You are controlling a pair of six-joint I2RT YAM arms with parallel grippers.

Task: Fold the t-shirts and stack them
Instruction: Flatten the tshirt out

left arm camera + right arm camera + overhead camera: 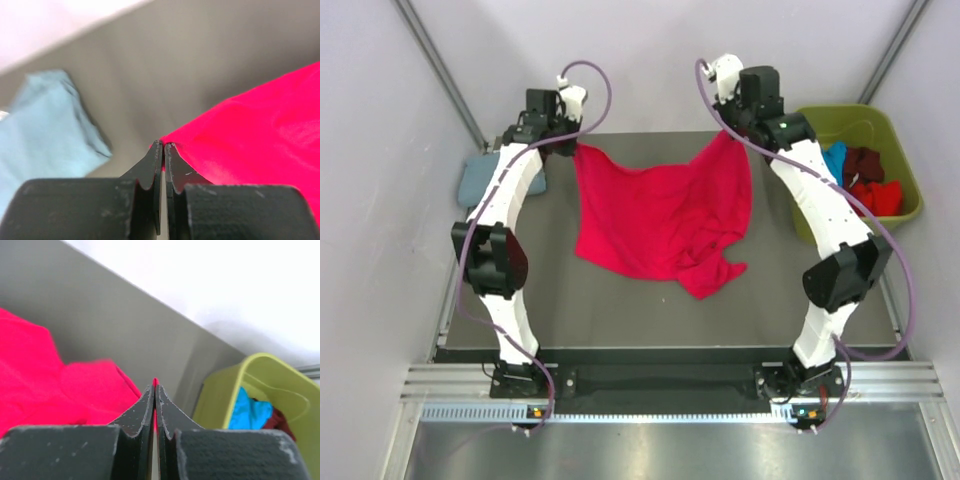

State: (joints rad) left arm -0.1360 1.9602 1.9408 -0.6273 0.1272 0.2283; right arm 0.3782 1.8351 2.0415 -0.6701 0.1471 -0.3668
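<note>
Top external: one crimson t-shirt (660, 210) pinched by both closed jaws; one blue-grey t-shirt (478, 182); three in bin (875, 128).

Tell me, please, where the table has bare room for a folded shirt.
Free: the near table strip between the red t-shirt and the arm bases. Crowded: the far edge, where left pincer and right pincer grip it, beside blue-grey t-shirt and bin.
</note>
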